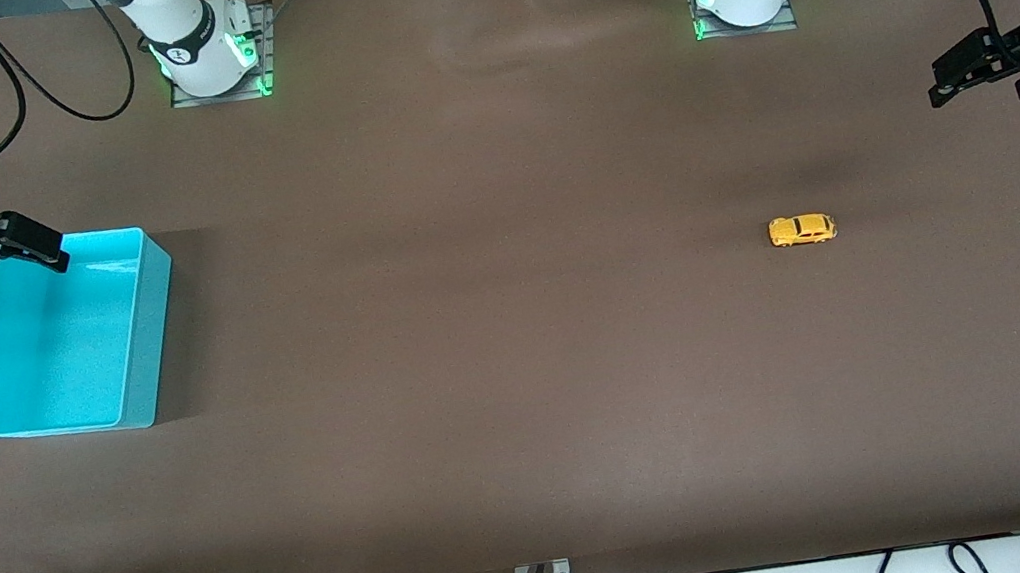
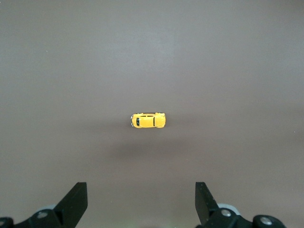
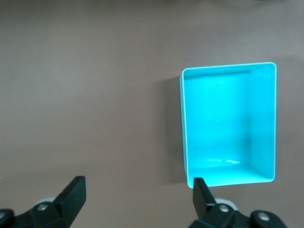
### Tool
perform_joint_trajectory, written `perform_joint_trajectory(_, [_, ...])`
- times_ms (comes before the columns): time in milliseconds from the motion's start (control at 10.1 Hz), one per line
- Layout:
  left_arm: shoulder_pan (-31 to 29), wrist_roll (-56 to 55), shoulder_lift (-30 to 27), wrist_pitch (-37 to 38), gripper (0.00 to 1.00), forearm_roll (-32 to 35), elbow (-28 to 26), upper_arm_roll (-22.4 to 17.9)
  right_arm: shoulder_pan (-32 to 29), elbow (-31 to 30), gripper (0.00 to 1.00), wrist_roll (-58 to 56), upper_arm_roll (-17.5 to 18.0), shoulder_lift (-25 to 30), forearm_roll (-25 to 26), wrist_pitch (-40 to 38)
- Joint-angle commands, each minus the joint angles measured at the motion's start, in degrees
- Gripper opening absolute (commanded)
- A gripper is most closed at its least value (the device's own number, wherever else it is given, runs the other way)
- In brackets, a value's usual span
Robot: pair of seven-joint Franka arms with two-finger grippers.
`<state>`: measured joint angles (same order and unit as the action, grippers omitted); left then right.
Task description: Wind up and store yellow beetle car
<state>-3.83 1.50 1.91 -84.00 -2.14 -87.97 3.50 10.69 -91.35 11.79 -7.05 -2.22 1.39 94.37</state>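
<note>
With both jaws spread wide and empty, the left gripper (image 1: 945, 82) hangs above the table near the yellow beetle car (image 1: 802, 229), well apart from the turquoise bin (image 1: 134, 327) under the right gripper (image 1: 24, 248); a careless pinch could flick the tiny toy away.

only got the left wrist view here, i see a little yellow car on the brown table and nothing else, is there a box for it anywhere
Observer: Yes, an empty turquoise bin sits at the right arm's end of the table, well apart from the yellow car.
Operator: where's the right gripper
Observer: The right gripper hangs open over the bin's corner nearest the robots' bases, holding nothing.
Operator: and mine, how far off is it from the car
Observer: The left gripper hangs open over the left arm's end of the table, off to the side of the car and not touching it.
</note>
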Motion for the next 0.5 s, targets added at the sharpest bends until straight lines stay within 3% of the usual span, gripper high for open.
perform_joint_trajectory(0, [0.0, -1.3, -0.4, 0.8, 1.00, 0.0, 0.6, 0.4, -0.1, 0.8, 1.00, 0.5, 0.4, 0.3, 0.4, 0.2])
perform_joint_trajectory(397, [0.0, -5.4, -0.4, 0.9, 1.00, 0.4, 0.7, 1.6, -0.2, 0.9, 1.00, -0.3, 0.3, 0.0, 0.3, 0.0])
